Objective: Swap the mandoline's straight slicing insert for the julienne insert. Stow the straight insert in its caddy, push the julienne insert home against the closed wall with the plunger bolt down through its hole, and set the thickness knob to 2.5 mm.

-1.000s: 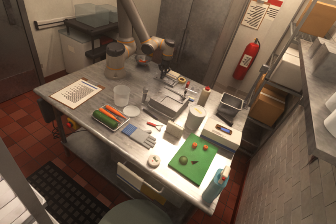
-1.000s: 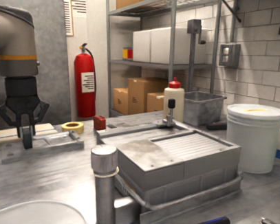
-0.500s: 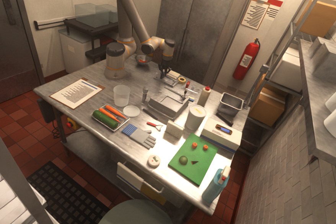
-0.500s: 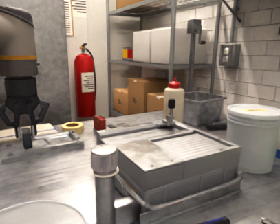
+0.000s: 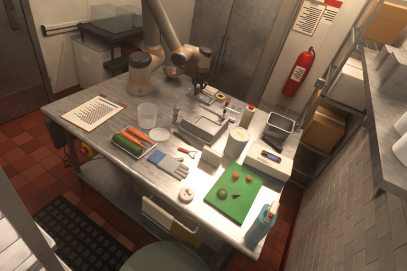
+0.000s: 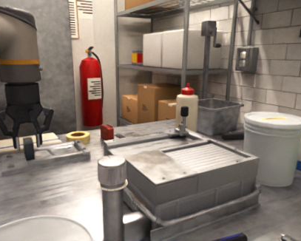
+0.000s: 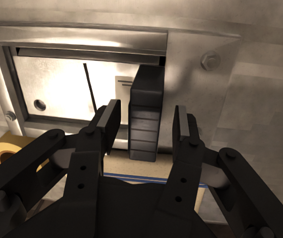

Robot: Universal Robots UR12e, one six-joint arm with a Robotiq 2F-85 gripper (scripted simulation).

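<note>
The flat steel insert [image 7: 67, 87] lies in its bolted caddy [image 7: 105, 76] at the far side of the table, its black ribbed handle [image 7: 144, 120] sticking out toward me. My gripper [image 7: 146, 128] hovers just above that handle, open, holding nothing; the handle sits between the fingers with room on either side. The insert has a round hole [image 7: 39, 104] near one corner. The mandoline [image 5: 204, 124] stands mid-table, with its plunger bolt [image 6: 183, 119] upright at the back edge. From the second side camera the gripper [image 6: 26, 142] stands over the caddy [image 6: 45, 153].
A white lidded tub [image 5: 237, 141] stands right of the mandoline. A tape roll [image 5: 220, 97] and red block [image 6: 107, 131] lie beside the caddy. A squeeze bottle [image 5: 247, 116] and steel bin [image 5: 279, 126] stand nearby; the metal thickness knob is on the mandoline's side.
</note>
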